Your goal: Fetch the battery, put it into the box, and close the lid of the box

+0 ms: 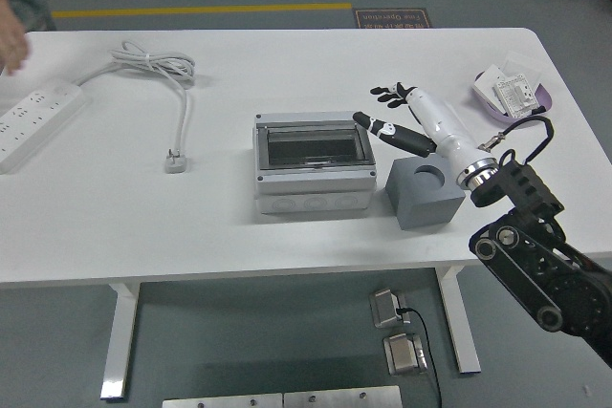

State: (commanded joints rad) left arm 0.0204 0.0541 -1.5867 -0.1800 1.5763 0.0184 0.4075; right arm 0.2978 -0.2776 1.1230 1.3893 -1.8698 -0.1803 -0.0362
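Note:
A grey box [313, 161] with a dark see-through lid lies closed at the table's middle. To its right stands a grey block [426, 192] with a round hole in its top. My right hand [390, 112] hovers above the gap between box and block, fingers spread, holding nothing. No battery shows anywhere. My left arm is out of view. A person's hand [10, 40] shows at the far left edge, away from the box.
A white power strip [36, 118] with its cable and plug [175, 161] lies at the left. A purple dish [513, 97] with white packets sits at the back right. The table's near edge [287, 272] runs below the box.

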